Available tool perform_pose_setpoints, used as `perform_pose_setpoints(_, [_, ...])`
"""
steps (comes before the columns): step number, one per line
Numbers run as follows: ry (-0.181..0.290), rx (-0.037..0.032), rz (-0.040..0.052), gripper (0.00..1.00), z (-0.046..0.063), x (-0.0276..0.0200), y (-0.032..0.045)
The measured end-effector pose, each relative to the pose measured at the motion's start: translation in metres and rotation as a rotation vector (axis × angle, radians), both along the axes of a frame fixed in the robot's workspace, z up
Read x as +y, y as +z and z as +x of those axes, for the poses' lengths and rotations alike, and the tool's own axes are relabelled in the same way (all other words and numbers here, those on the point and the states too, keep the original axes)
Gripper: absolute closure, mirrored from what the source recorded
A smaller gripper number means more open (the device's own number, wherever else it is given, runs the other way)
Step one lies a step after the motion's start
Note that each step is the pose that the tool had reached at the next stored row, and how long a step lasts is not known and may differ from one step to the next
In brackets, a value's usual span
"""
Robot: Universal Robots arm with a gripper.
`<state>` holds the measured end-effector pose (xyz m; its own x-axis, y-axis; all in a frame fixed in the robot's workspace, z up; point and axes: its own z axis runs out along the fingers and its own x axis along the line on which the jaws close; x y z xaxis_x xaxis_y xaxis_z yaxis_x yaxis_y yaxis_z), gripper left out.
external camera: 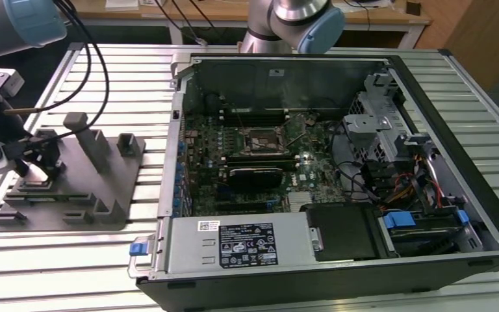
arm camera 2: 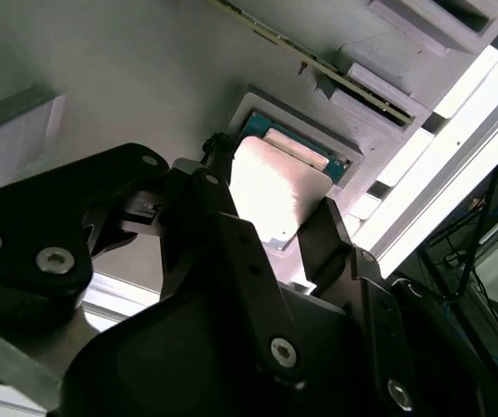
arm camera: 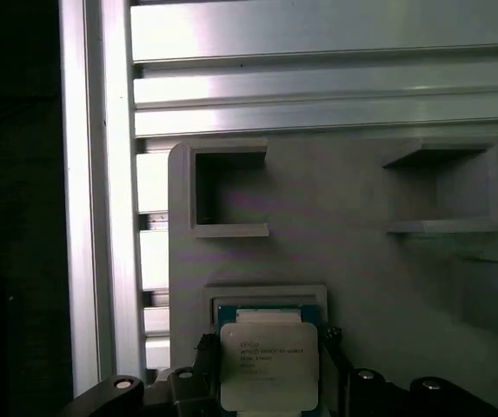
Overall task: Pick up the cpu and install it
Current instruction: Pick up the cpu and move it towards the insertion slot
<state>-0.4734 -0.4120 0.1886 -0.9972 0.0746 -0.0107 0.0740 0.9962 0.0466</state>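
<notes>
I'm working the gripper at the fixture, outside the case.
The open case (external camera: 275, 75) is lying just beside the grey fixture (external camera: 119, 175), on the exterior view's right of it. I'm holding the gripper (external camera: 37, 166) down over the fixture's far side from the case, fingers (arm camera 2: 322, 234) spread astride the cpu (arm camera: 268, 365), which is sitting in the fixture's square pocket.

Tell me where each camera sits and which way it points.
Exterior view: off the arm, raised, looking down on the slotted table, the open computer case and the grey fixture; the arm and the gripper show at that view's left.
First wrist view: on the arm, facing the fixture squarely; the gripper shows at the cpu.
Second wrist view: on the arm, looking aslant along the gripper to the cpu.
Shared: both wrist views show the cpu at the fixture's recess.
</notes>
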Motion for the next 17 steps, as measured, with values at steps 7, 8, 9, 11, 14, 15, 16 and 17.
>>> perform_pose_setpoints(7, [0.0, -0.0001, 0.0, 0.45, 0.0, 0.0, 0.0048])
perform_pose_setpoints(8, [0.0, 0.0001, -0.0001, 0.45, 0.0, 0.0, 0.0063])
perform_pose_setpoints(9, [0.0, 0.0001, 0.0, 0.45, 0.0, 0.0, 0.0077])
perform_pose_setpoints(11, [0.0, -0.0001, 0.0, 0.45, 0.0, 0.0, 0.0105])
perform_pose_setpoints(14, [0.0, 0.0, 0.0, 0.45, 0.0, 0.0, 0.0153])
perform_pose_setpoints(15, [0.0, -0.0001, 0.0001, 0.45, 0.0, 0.0, 0.017])
perform_pose_setpoints(16, [0.0, -0.0001, 0.0001, 0.45, 0.0, 0.0, 0.0186])
perform_pose_setpoints(17, [0.0, -0.0001, 0.0, 0.45, 0.0, 0.0, 0.0204])
